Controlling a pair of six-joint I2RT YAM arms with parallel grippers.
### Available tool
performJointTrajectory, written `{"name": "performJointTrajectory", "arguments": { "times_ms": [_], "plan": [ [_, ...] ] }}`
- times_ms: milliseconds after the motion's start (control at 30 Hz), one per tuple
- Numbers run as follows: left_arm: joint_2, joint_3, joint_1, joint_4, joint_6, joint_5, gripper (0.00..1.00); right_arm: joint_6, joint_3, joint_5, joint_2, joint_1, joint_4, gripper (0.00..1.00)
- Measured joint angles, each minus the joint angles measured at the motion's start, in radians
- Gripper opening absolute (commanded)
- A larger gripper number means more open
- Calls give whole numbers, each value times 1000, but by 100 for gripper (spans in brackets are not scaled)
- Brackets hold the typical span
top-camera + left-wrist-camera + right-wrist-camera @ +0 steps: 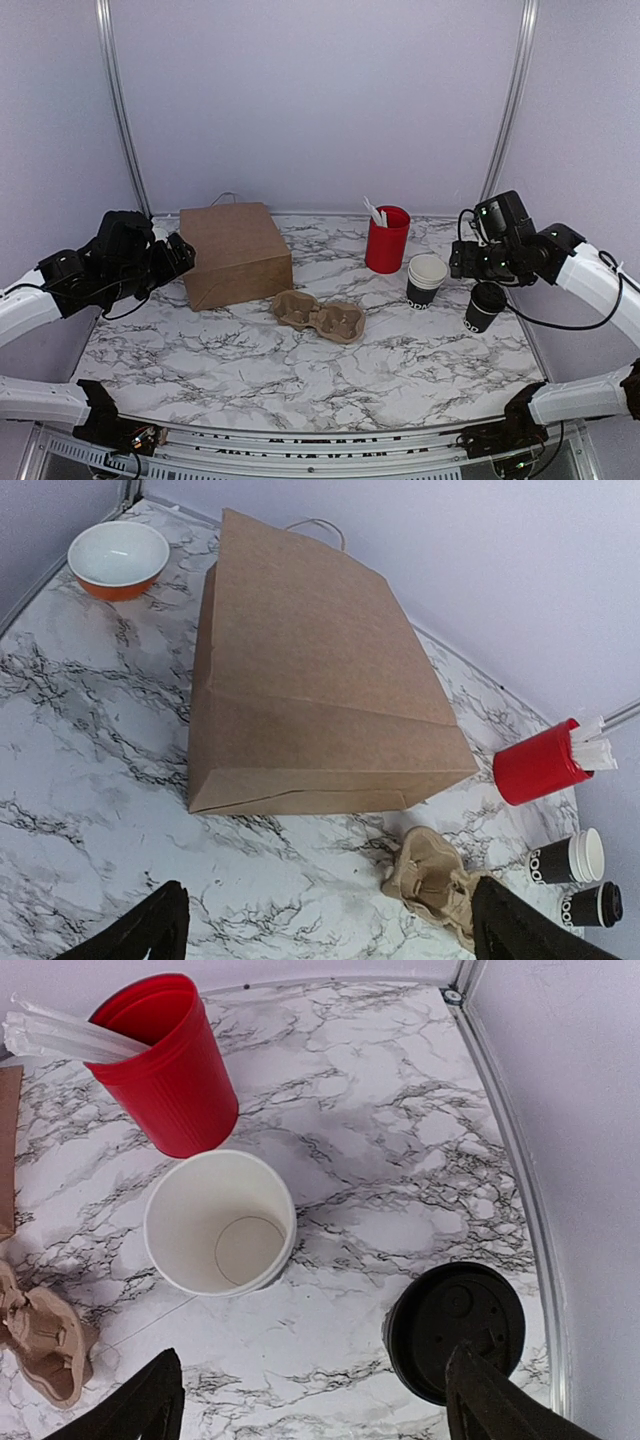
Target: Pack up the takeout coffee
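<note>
right arm lining up on the takeout coffee, nothing picked up yet

the takeout coffee (486, 306) stands lidded at the right edge of the table, just right of the stack of lidless cups (427, 280). the right gripper (312, 1385) hangs above it with jaws wide and nothing between them. from the wrist view the lid sits under its right finger, not centred, so the next move likely calls for a shift to the right, then a descent to close on the cup wall below the lid, kept upright. the left gripper (330, 925) is also spread wide and empty, near the left side of the paper bag (235, 255). count: one lidded coffee, one cup stack, one red cup (387, 240) of white utensils, one bag lying flat, one pulp carrier (320, 317) near the middle, one orange bowl (118, 558) at far left.
</note>
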State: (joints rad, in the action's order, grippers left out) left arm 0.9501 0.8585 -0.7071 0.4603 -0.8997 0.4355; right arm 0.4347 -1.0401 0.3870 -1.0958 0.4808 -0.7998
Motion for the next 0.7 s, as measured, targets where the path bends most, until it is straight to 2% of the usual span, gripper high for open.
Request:
{"name": "performJointTrajectory", "arguments": {
  "times_ms": [67,167,400,700],
  "plan": [
    [23,18,50,7,10,10,95,-1,-6,-18,-4,13,11,87],
    [72,51,134,7,37,-4,85,-3,-14,-39,-11,27,30,87],
    [220,82,347,-25,132,-177,64,-13,-47,-82,-19,72,68,87],
    [425,185,499,-148,238,-312,59,-16,-45,-124,-19,89,104,86]
  ]
}}
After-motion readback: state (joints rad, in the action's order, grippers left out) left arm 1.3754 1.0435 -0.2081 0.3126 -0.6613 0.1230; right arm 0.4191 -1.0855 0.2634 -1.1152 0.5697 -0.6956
